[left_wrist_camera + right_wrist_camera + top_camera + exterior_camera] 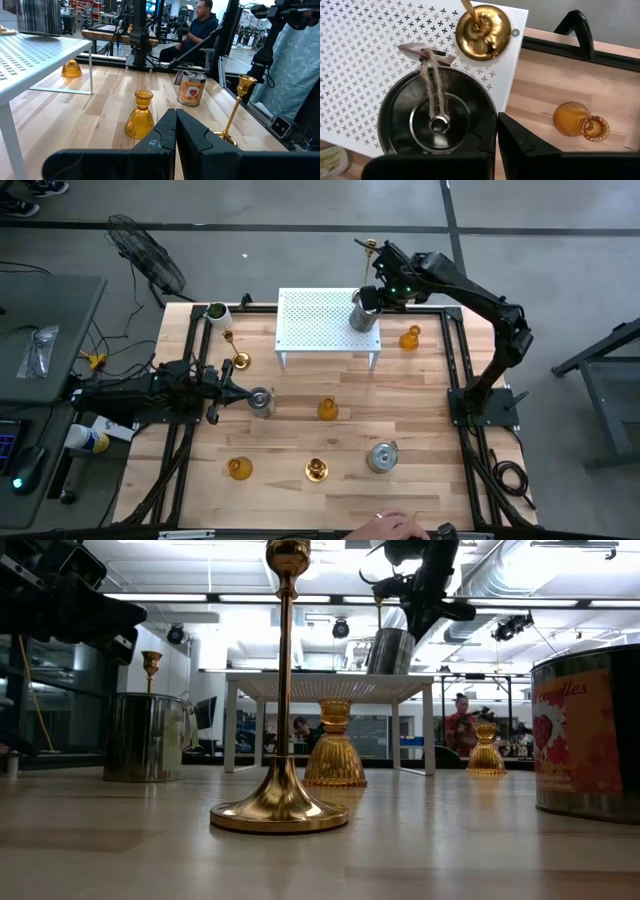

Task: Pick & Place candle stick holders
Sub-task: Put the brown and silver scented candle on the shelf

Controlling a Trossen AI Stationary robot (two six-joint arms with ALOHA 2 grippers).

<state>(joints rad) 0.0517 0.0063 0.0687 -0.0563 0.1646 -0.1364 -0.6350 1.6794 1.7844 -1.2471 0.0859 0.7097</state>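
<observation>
On the far right corner of the white rack, a silver cup and a gold stick stand close to the edge, probably the collecting place. Right gripper hovers above them, fingers together on the cup's rim. Left gripper, also closed, waits low at the left near another silver cup. Amber holders and others are well apart on the table, so free room is wide.
</observation>
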